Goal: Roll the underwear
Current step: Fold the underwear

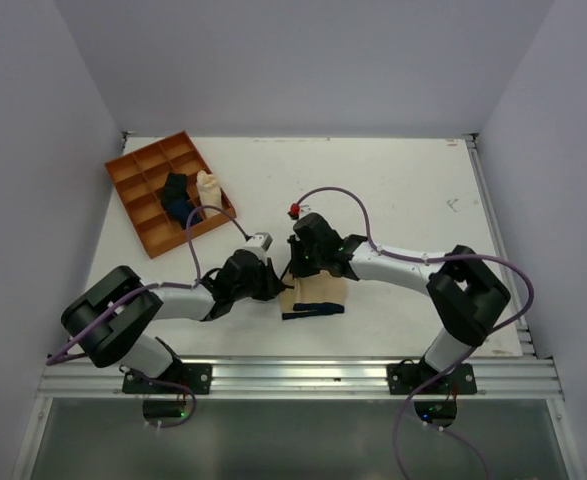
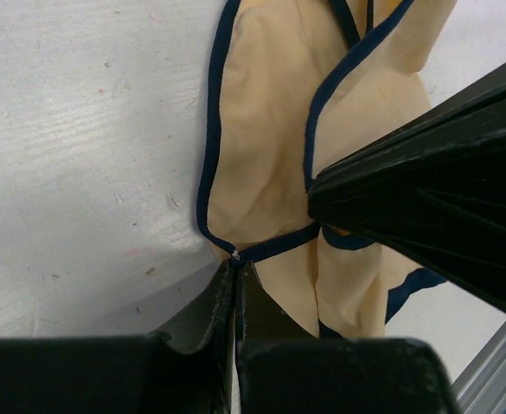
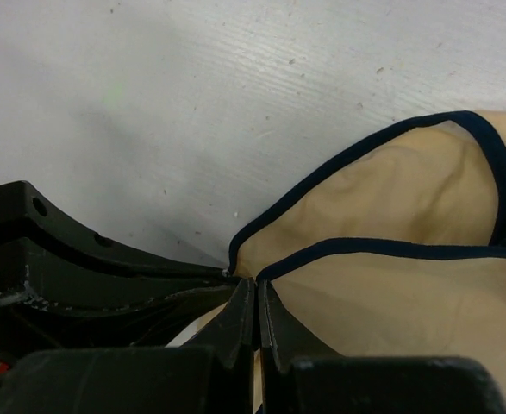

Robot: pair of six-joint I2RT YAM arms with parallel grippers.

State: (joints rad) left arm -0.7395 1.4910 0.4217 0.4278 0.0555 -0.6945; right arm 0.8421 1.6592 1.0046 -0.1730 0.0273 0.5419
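The underwear (image 1: 318, 292) is beige with a thin dark edge band and lies folded on the white table between the two arms. My left gripper (image 1: 277, 283) is at its left corner. In the left wrist view the left gripper (image 2: 235, 269) is shut on the band at a corner of the underwear (image 2: 261, 155). My right gripper (image 1: 295, 268) meets it at the same corner from the right. In the right wrist view the right gripper (image 3: 256, 285) is shut on the edge of the underwear (image 3: 390, 216). The two grippers nearly touch.
An orange divided tray (image 1: 133, 200) stands at the back left and holds a dark blue rolled cloth (image 1: 177, 196) and a cream roll (image 1: 209, 186). A metal rail (image 1: 303, 375) runs along the table's front edge. Purple cables loop over both arms.
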